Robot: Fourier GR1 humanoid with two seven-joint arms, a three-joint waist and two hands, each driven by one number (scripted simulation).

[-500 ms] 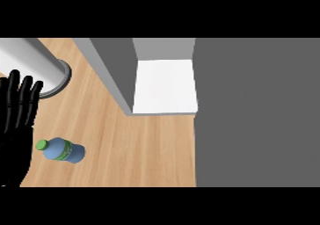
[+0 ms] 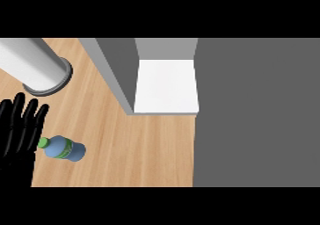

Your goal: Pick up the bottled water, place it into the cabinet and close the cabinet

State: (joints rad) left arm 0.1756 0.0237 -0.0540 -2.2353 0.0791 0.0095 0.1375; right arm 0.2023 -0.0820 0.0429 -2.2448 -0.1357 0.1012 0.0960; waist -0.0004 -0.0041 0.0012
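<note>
The bottled water (image 2: 64, 148) stands upright on the wooden counter (image 2: 124, 145); it is blue with a green band, and its green cap is on top. Just left of the cap is my left hand (image 2: 16, 132), black and open with fingers straight and pointing up the view, at the left edge. The cap is close to the hand's fingers; I cannot tell whether they touch. The cabinet (image 2: 166, 85) stands open at the upper middle, showing a white inner floor. My right hand shows nowhere.
A tall white cylinder on a grey base (image 2: 33, 66) stands at the upper left. The cabinet's grey side wall (image 2: 114, 72) runs slanting down the counter. A broad flat grey surface (image 2: 260, 114) fills the right part of the view.
My left hand has slid a little toward the lower edge of the view, still open. The bottle and cabinet have not visibly moved.
</note>
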